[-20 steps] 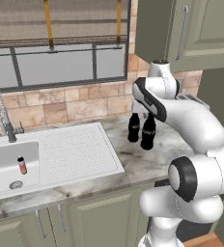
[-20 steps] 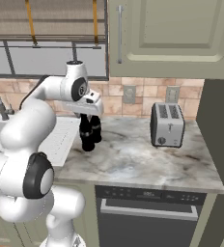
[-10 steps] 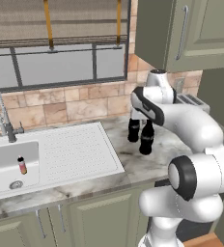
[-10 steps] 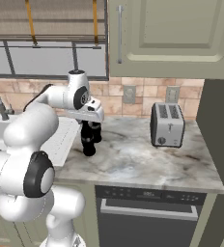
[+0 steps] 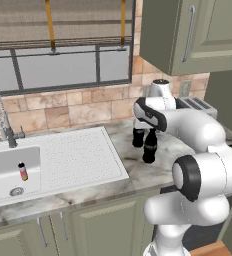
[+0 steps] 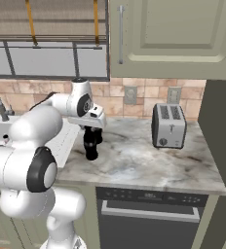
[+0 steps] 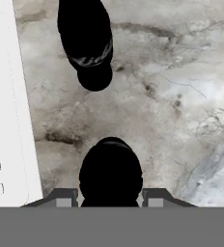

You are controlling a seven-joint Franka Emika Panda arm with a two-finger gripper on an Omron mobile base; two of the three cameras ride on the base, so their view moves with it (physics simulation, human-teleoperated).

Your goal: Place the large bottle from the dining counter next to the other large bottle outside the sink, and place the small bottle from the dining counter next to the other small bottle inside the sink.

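My gripper [image 5: 149, 132] [image 7: 110, 196] is shut on the large bottle [image 5: 149, 149] [image 6: 91, 150] [image 7: 110, 173], a tall black one held upright by its upper part, low over the marbled worktop. The other large bottle [image 5: 138, 137] [image 7: 87, 43] stands just behind it, a small gap apart, to the right of the drainboard [image 5: 80, 155]. In the sink [image 5: 0, 157] a small brown bottle [image 5: 23, 171] with a red label stands near the drain. The small bottle from the dining counter and the dining counter are out of view.
A curved metal faucet [image 5: 2, 122] rises behind the basin. A silver toaster [image 6: 169, 125] stands against the tiled wall to the right. Upper cabinets [image 6: 168, 36] hang overhead. Bare marbled worktop [image 6: 139, 160] lies between the bottles and the toaster.
The hand has come down with the large bottle, bringing it lower beside the other black bottle. Nothing else has moved.
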